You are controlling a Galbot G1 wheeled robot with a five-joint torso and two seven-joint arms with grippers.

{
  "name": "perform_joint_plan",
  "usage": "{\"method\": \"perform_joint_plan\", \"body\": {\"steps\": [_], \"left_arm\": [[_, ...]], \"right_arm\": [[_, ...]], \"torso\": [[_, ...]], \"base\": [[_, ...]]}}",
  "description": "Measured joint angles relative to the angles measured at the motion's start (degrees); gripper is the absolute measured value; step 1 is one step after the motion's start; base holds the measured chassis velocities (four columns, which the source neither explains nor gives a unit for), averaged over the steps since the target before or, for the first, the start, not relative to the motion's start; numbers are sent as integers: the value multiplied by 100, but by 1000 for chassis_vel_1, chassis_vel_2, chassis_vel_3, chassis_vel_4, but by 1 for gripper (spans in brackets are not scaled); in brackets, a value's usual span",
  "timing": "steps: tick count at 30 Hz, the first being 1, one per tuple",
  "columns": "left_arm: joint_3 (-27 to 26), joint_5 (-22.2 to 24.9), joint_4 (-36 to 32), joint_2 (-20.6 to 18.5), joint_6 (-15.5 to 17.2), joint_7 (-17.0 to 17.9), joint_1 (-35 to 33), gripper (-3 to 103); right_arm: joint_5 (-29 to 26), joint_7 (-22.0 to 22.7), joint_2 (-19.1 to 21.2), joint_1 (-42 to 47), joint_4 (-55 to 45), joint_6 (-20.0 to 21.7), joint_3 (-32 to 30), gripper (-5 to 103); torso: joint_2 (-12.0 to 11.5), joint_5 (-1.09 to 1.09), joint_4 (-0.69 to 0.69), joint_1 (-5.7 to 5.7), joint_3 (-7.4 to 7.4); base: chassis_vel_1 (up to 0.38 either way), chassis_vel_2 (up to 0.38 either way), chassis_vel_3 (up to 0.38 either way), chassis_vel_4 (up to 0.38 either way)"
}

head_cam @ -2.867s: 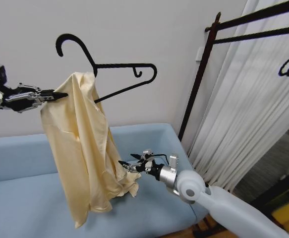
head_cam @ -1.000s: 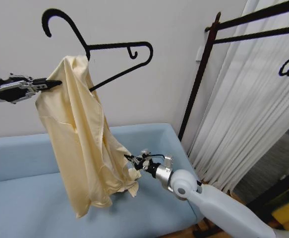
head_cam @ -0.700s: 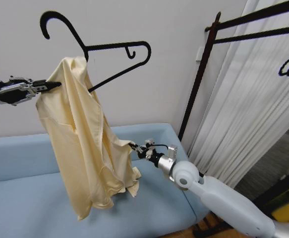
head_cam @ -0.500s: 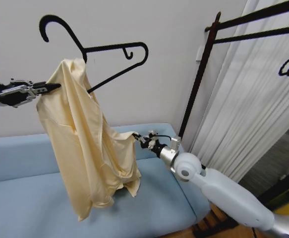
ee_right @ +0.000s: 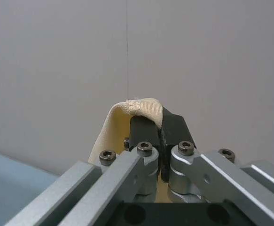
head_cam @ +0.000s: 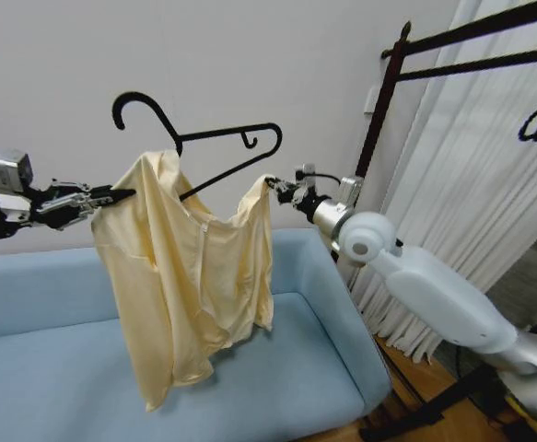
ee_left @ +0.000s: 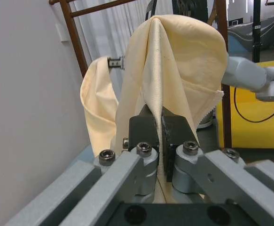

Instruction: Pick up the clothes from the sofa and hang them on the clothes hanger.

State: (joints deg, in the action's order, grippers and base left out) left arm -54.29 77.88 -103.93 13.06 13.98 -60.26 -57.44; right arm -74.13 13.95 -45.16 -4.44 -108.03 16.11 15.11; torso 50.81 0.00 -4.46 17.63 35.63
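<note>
Clamping the shirt [head_cam: 194, 285]: my left gripper [head_cam: 119, 194] at one shoulder, my right gripper [head_cam: 273, 183] on its far edge. Right has risen to the hanger's [head_cam: 215, 133] free end; draping looks near.

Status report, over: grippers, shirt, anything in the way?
Left gripper shut on shirt shoulder, at hanger. Right gripper shut on shirt's other edge, held just below hanger's free end. Nothing seen between them.
</note>
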Motion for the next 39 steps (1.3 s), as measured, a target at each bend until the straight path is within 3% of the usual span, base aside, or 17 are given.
{"method": "perform_joint_plan", "body": {"steps": [16,22,26,31,39], "left_arm": [[178,-1006,-70,163,262,-157,-102,2],[325,-1168,-222,236,466,275,-155,2],[395,-1230,-360,299,577,802,-208,2],[415,-1273,-451,330,637,1029,-268,2],[436,-1152,-763,344,703,1070,-260,2]], "right_arm": [[450,-69,71,-798,424,45,96,1],[577,-63,-38,-1037,385,70,208,1],[645,-63,-60,-1145,280,75,270,1],[670,-99,33,-1183,115,77,307,1],[900,-221,119,-1212,-40,101,439,1]], "torso": [[0,1,1,0,0],[0,0,0,0,0],[0,0,0,0,-1],[0,1,0,0,0],[0,1,0,0,-1]], "base": [[0,0,0,0],[0,0,0,0],[0,0,0,0],[0,0,0,0],[0,0,0,0]]}}
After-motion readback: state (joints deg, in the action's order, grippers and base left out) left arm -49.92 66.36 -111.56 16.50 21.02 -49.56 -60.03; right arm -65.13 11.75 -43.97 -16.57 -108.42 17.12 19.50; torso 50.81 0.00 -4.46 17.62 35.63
